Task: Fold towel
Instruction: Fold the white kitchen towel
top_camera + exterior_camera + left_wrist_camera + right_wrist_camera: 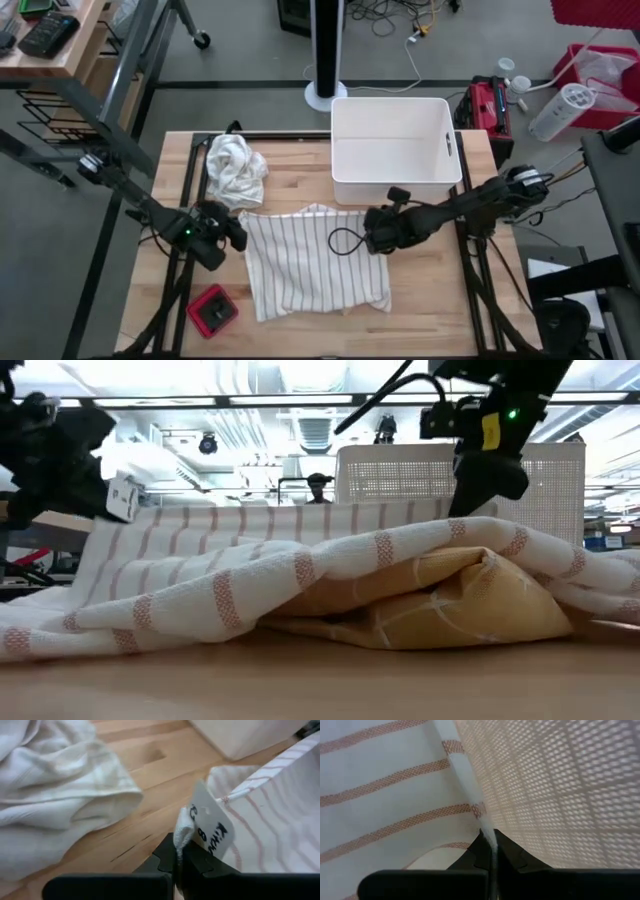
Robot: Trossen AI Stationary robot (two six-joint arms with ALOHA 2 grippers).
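You are just starting the fold. The striped towel [315, 260] is rumpled on the table [440, 290], its far edge held up. Your left gripper [238, 236] and right gripper [372, 238] are each pinching a far corner tight. All the folding is waiting.

We see even overhead light from above. Ceiling strips [300, 400] glare at twelve o'clock in the low view, where the near desk [320, 680] edge blurs; shadows stay soft.
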